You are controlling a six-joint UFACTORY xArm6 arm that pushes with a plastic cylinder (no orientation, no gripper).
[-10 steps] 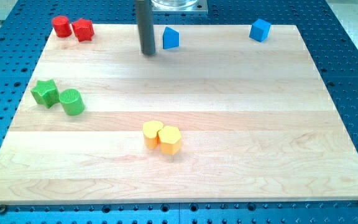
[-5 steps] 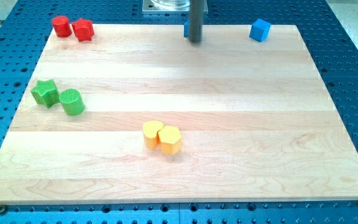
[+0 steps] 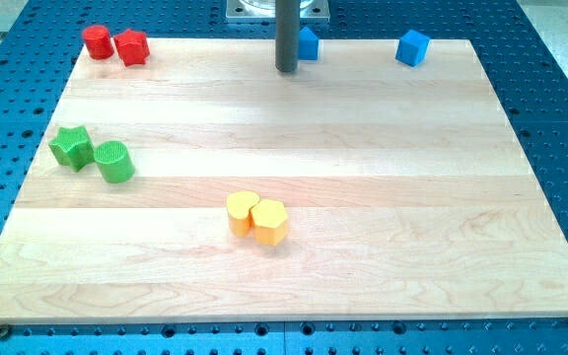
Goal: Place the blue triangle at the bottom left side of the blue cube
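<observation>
Two blue blocks sat along board's top edge. Rod's tip (image 3: 286, 69) had no pincer, nothing to grasp; blue triangle (image 3: 309, 44) just right of tip, partly hidden. Blue cube (image 3: 413, 47) well right. Best: push rightward, slightly downward, stop short of cube.

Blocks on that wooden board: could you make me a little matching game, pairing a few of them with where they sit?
Things:
1. blue cube
2. green star
3. yellow hexagon
4. blue triangle

Places:
a. view's left edge, touching a green cylinder
b. view's top right
c. just right of my tip, at the view's top
d. lower middle, against another yellow block

Pairs: 1-b, 2-a, 3-d, 4-c
</observation>
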